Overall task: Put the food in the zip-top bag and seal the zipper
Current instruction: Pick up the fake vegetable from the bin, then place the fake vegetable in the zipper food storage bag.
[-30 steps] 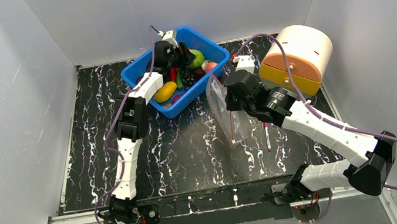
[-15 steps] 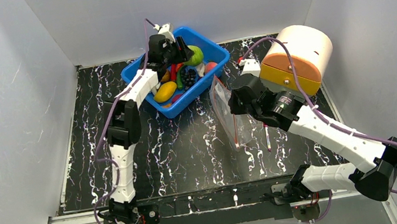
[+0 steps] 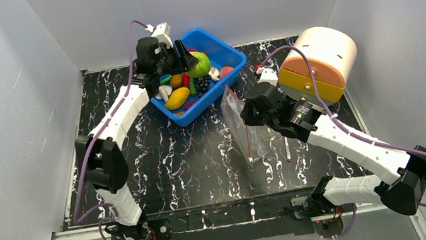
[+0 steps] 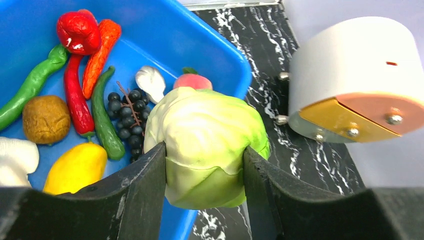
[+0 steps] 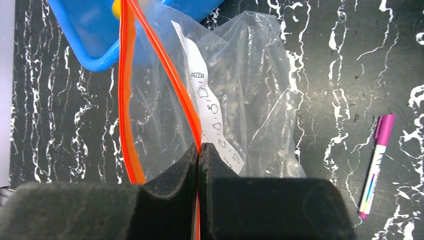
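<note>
My left gripper point(image 4: 204, 151) is shut on the round green melon-like piece point(image 4: 205, 135) and holds it above the blue tub point(image 4: 210, 35); both show in the top view point(image 3: 189, 60). Other food lies in the tub: a yellow piece point(image 4: 75, 167), a brown piece point(image 4: 45, 117), a red chili point(image 4: 75, 100), a white mushroom point(image 4: 17, 157). My right gripper point(image 5: 199, 147) is shut on one side of the orange zipper point(image 5: 127, 100) of the clear zip-top bag point(image 5: 250, 100). The bag's mouth gapes open and the bag hangs to the table point(image 3: 246, 134).
A white drum with an orange face point(image 3: 319, 59) stands at the back right, close to my right arm. A pink-capped pen point(image 3: 287, 147) lies on the black marbled table right of the bag. White walls close in on the left, back and right.
My left gripper has lifted the green piece out of the tub and drawn it up and to the left. My right gripper, holding the bag, has shifted only slightly.
</note>
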Motion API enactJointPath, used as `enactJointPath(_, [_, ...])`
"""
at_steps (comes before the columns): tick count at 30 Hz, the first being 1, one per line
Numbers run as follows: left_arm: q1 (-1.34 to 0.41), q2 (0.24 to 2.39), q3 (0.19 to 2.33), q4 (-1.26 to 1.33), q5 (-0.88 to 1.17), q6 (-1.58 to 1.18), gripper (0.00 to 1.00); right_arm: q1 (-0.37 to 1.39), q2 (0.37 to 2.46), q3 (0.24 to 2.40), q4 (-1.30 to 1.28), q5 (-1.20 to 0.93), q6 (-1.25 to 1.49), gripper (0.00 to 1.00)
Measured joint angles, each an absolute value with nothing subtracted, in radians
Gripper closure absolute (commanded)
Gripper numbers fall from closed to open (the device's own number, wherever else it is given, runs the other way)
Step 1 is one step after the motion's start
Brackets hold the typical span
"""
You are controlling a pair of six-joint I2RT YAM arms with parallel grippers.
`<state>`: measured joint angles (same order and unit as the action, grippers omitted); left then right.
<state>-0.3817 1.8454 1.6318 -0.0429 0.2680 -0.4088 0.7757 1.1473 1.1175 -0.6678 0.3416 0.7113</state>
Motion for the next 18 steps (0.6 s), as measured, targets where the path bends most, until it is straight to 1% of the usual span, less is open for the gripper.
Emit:
enactJointPath(7, [-0.382,1.638,1.54,-0.128,0.356,-0.427,0.68,0.772,1.165,1.101,-0.617,0.323,0.761,1.0])
enactJointPath(14, [-0.385,1.439,1.34,-0.13,0.572,-0.542,0.68,0.77,1.209,1.101,-0.556,0.287,0.794,1.0])
enactJointPath(18, [-0.391,1.347,1.221,-0.061,0.694,-0.646,0.68,0.77,1.227,1.101,-0.527,0.281,0.809,1.0])
